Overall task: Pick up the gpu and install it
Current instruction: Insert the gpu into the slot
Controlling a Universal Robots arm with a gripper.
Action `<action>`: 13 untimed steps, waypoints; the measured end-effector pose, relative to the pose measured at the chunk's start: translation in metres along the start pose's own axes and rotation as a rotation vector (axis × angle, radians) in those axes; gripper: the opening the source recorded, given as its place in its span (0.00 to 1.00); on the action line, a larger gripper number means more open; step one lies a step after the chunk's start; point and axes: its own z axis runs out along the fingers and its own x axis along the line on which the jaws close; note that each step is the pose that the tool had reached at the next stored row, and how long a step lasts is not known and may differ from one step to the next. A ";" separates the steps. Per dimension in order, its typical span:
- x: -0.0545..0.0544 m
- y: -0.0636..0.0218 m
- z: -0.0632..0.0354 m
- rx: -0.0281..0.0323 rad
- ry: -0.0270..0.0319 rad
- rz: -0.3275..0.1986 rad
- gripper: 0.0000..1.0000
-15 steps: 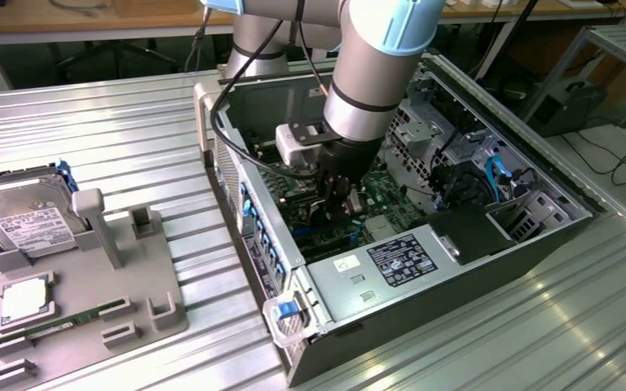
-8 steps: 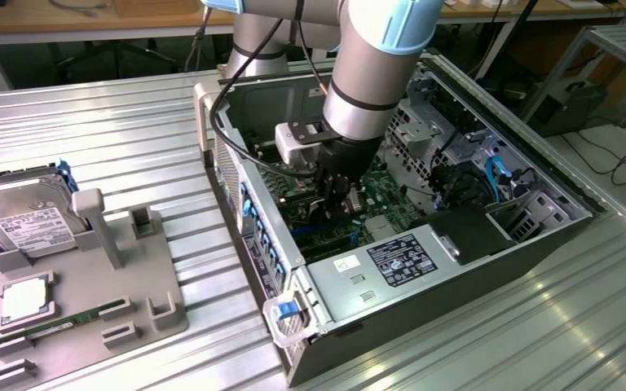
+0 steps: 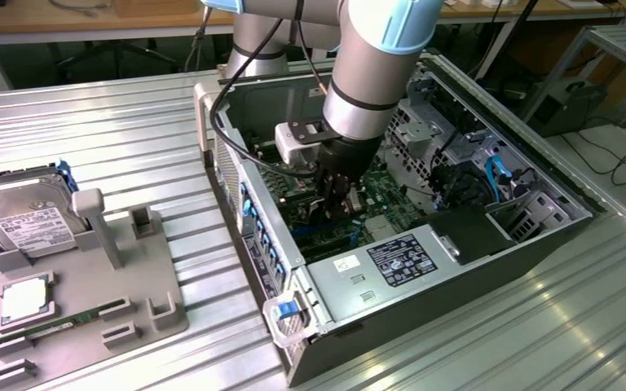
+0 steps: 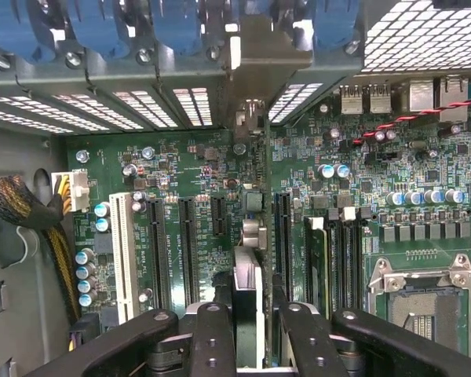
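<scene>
Gpu (image 4: 248, 302), one, seemingly edge-on between gripper (image 4: 249, 345) jaws above motherboard (image 4: 180, 204)

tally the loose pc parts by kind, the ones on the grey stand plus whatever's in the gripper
hard drive: 1
memory stick: 1
square chip: 1
gpu, in the gripper: 1
total: 4

Open computer case (image 3: 531, 195) beside grey holder (image 3: 95, 309) carrying hard drive (image 3: 19, 220).
</scene>
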 end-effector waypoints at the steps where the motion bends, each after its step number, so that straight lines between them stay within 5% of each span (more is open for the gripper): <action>1: 0.000 0.0000 0.0000 -0.0001 0.0000 -0.002 0.28; 13: -0.001 0.0000 0.0001 -0.0002 0.0001 -0.009 0.28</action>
